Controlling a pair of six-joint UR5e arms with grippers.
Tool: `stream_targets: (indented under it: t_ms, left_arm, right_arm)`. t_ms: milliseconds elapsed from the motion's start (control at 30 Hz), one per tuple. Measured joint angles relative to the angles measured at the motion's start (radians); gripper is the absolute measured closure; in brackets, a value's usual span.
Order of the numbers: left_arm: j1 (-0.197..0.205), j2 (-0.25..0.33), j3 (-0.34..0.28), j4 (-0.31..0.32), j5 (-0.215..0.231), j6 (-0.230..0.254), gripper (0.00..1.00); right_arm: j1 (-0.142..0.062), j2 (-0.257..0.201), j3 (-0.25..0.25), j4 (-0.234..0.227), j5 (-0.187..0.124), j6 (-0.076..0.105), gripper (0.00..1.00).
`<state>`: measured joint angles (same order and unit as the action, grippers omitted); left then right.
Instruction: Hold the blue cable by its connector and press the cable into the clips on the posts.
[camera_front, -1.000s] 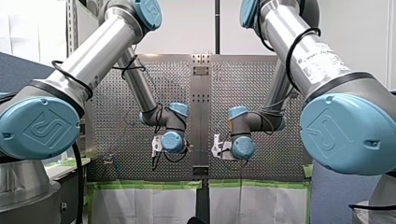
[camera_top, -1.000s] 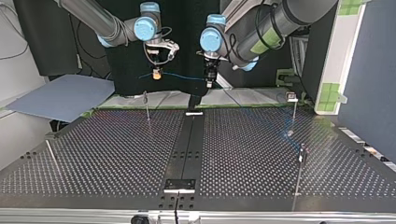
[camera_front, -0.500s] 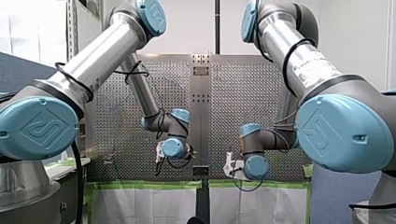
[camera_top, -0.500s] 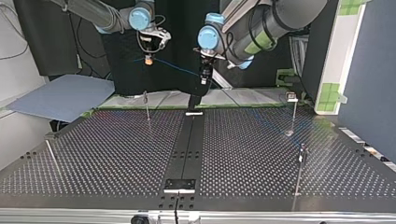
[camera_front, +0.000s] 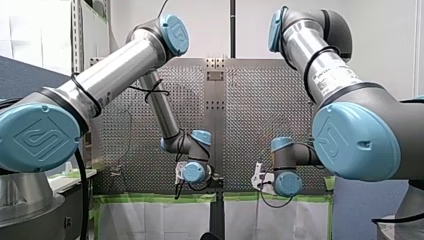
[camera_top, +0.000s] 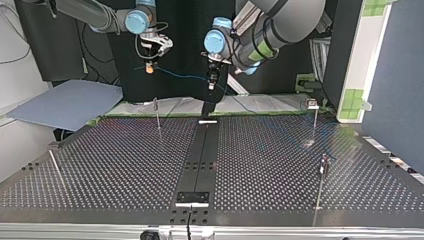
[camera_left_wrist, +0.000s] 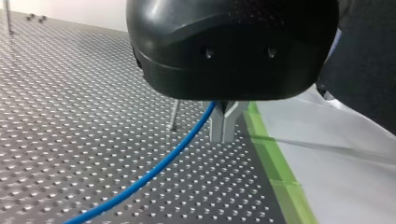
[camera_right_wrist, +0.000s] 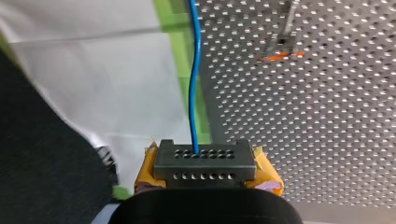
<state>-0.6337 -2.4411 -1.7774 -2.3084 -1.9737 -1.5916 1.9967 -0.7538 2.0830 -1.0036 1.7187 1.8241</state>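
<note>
The blue cable (camera_top: 182, 76) hangs stretched between my two grippers above the table's far edge in the top view. My right gripper (camera_top: 149, 69), at that view's left, is shut on the black connector (camera_right_wrist: 204, 158), with yellow pads (camera_right_wrist: 267, 173) on both sides. The cable (camera_right_wrist: 194, 93) leaves the connector's face and runs ahead. My left gripper (camera_top: 212, 85) is shut on the cable (camera_left_wrist: 154, 168), pinched between its metal fingers (camera_left_wrist: 217, 126). Thin posts stand on the table: one (camera_top: 157, 112) under the cable span, and two (camera_top: 314, 117) (camera_top: 322, 172) at the top view's right.
A leaning post (camera_top: 56, 167) stands at the top view's left. A black rail (camera_top: 202, 150) runs down the table's middle. Green tape (camera_left_wrist: 275, 163) and white sheet (camera_left_wrist: 345, 172) border the perforated table (camera_left_wrist: 70, 116). A grey-blue board (camera_top: 65, 102) lies beyond the table's far left corner.
In the top view both grippers moved farther back and shifted left, my right one further, so the cable span between them lengthened. In the front view both wrists dropped lower and moved right.
</note>
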Motion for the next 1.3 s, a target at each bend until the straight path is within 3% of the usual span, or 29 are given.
stream_targets:
  t_ms: [167, 300, 500, 700, 1067, 1300]
  left_arm:
    - [-0.013, -0.017, 0.018, -0.005, -0.015, 0.021, 1.00]
    - [-0.021, -0.020, 0.028, -0.004, -0.018, 0.027, 1.00]
    - [-0.035, -0.048, 0.064, -0.024, -0.008, 0.026, 1.00]
    - [-0.068, -0.099, 0.117, -0.064, -0.001, -0.008, 1.00]
    - [-0.115, -0.193, 0.210, -0.146, -0.041, -0.022, 1.00]
    - [-0.131, -0.247, 0.270, -0.170, -0.061, -0.045, 1.00]
  right_arm:
    - [-0.040, 0.000, -0.035, -0.040, -0.041, -0.014, 1.00]
    - [-0.077, 0.001, -0.054, -0.077, -0.065, -0.042, 1.00]
    - [-0.124, 0.006, -0.060, -0.130, -0.070, -0.077, 1.00]
    - [-0.157, 0.046, -0.063, -0.186, -0.070, -0.085, 1.00]
    - [-0.197, 0.076, -0.098, -0.290, -0.087, -0.084, 1.00]
    - [-0.208, 0.076, -0.112, -0.330, -0.094, -0.107, 1.00]
